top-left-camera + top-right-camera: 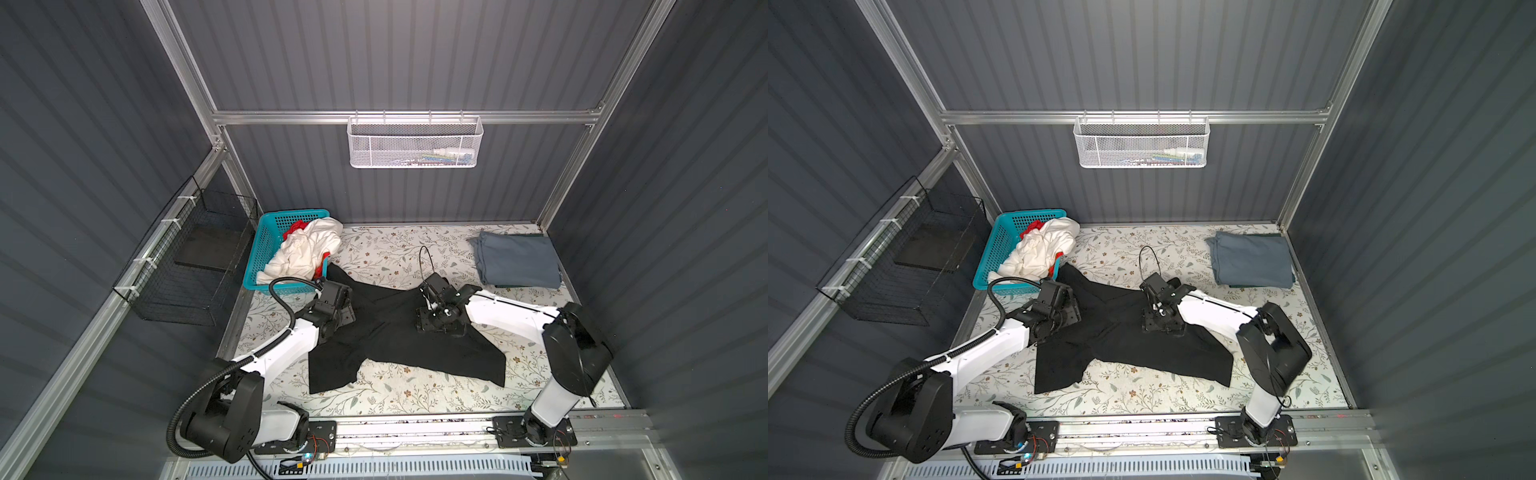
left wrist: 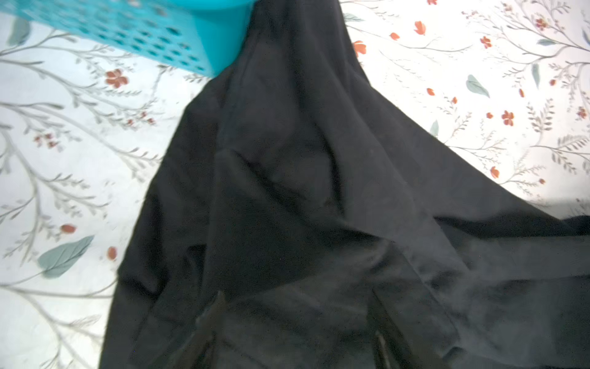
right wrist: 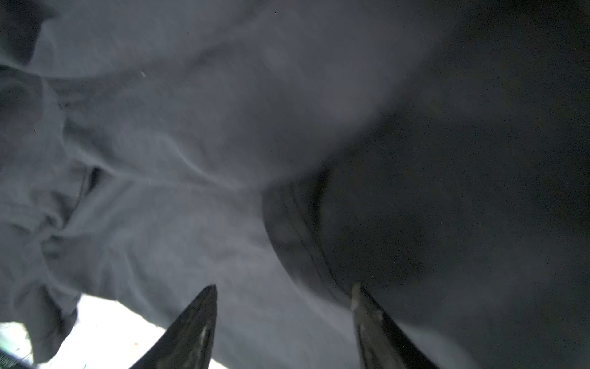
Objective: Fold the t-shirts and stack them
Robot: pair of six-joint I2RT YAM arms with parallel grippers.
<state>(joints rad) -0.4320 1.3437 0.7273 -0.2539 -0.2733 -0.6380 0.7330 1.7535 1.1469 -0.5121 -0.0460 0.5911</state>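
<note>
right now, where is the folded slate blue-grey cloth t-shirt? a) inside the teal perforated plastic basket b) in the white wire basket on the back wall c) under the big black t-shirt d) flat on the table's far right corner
d: the folded slate blue-grey cloth t-shirt lies flat on the floral table by its far right corner, well apart from the teal perforated plastic basket at the far left.

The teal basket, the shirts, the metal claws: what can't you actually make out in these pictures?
- Red t-shirt: mostly buried under the white t-shirt in the teal basket, both top views.
- Wall basket contents: too small behind mesh, both top views.
- Left gripper: barely separable from the black t-shirt, left wrist view; grip unclear.
- Blue-grey t-shirt: folded, inner layers hidden, both top views.
</note>
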